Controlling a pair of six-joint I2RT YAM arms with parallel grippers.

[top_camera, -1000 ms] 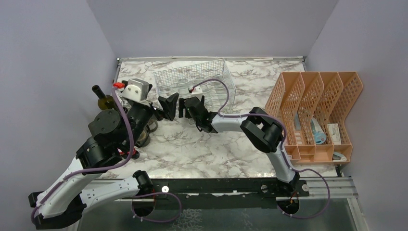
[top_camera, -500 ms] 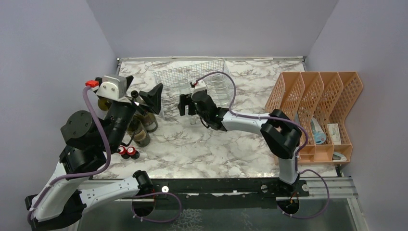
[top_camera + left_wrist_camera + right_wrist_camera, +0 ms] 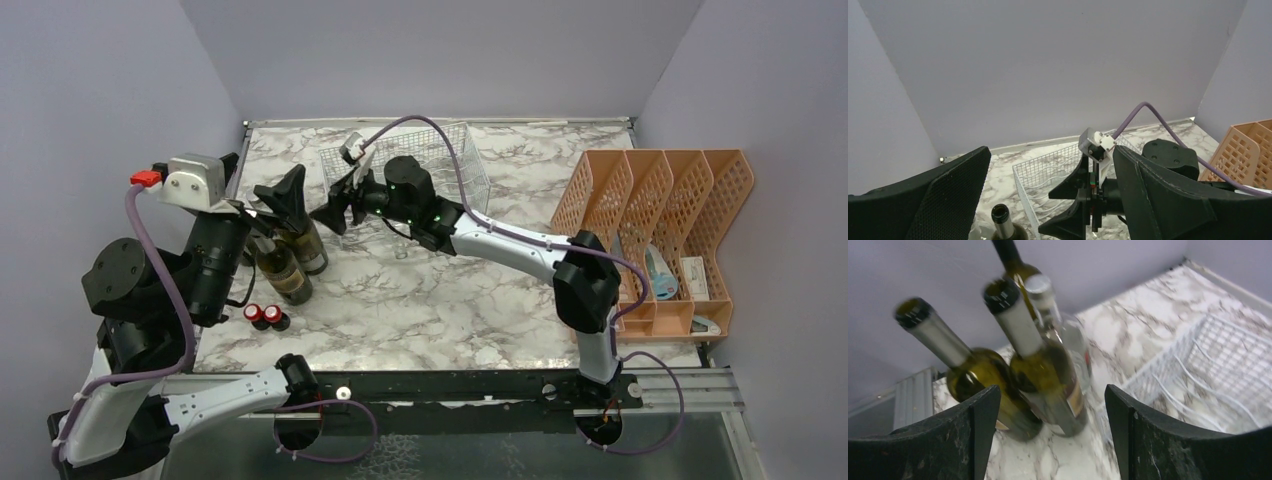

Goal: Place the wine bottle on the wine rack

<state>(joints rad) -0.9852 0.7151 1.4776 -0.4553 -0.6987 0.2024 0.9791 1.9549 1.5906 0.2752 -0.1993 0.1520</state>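
Several wine bottles stand upright at the table's left: a green one (image 3: 280,272) and another (image 3: 308,246) beside it. In the right wrist view two green bottles (image 3: 1048,372) (image 3: 973,377) stand ahead of the jaws, with a clear bottle (image 3: 1070,337) behind them. The white wire wine rack (image 3: 440,165) lies at the back middle and holds no bottle; it also shows in the right wrist view (image 3: 1218,365). My right gripper (image 3: 338,198) is open, facing the bottles, apart from them. My left gripper (image 3: 262,200) is open and empty, raised above the bottles. One bottle mouth (image 3: 1000,214) shows below it.
An orange perforated divider tray (image 3: 660,200) with small items stands at the right. Two red caps (image 3: 264,315) lie at the front left. The side wall runs close behind the bottles. The right gripper (image 3: 1088,200) sits just in front of my left fingers.
My right gripper has swung left along the rack's front toward the bottles. My left arm has lifted and drawn back to the left, uncovering the bottles.
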